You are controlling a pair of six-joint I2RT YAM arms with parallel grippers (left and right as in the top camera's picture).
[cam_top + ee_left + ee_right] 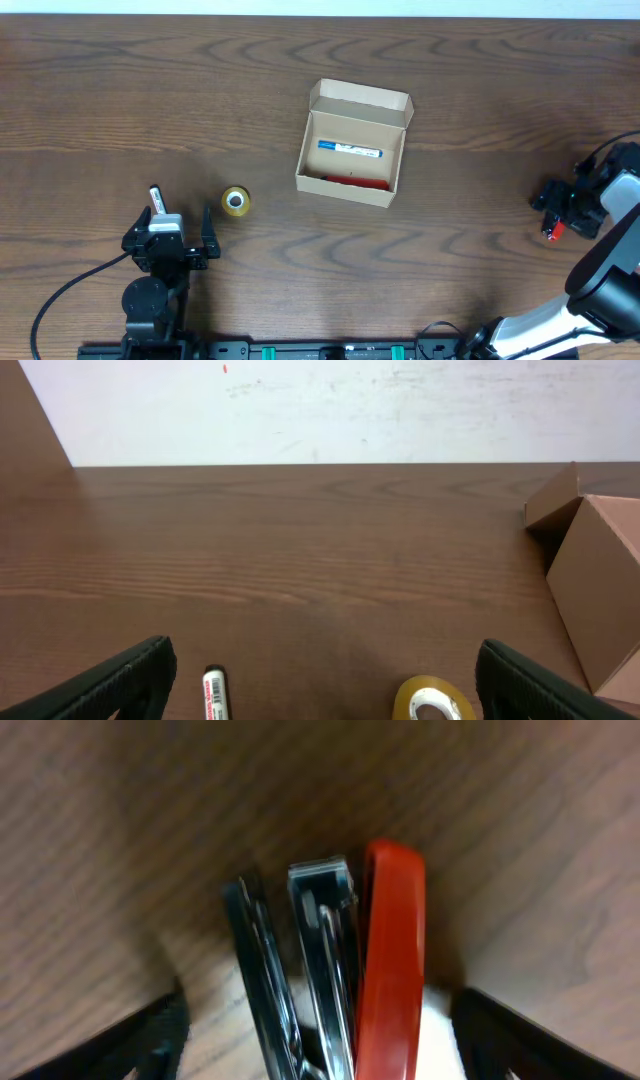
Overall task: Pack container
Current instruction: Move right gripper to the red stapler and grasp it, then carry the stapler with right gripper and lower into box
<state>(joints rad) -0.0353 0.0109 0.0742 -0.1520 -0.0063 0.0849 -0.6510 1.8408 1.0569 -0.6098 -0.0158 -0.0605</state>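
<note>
The container [390,103], a tan cardboard box with its flap lid open, sits at the table's middle; a blue marker [350,150] and a red marker [352,181] lie inside. Its wall shows at the right of the left wrist view [600,590]. My left gripper [178,213] [320,690] is open above the table at the front left, a white marker [155,197] [215,695] and a yellow tape roll [236,201] [432,700] between and ahead of its fingers. My right gripper [548,215] [320,1040] is open at the far right, its fingers on either side of a red stapler [551,232] [392,950] lying on its side.
The wooden table [150,90] runs to a white wall at the back [320,410]. A black cable [60,295] trails from the left arm at the front left.
</note>
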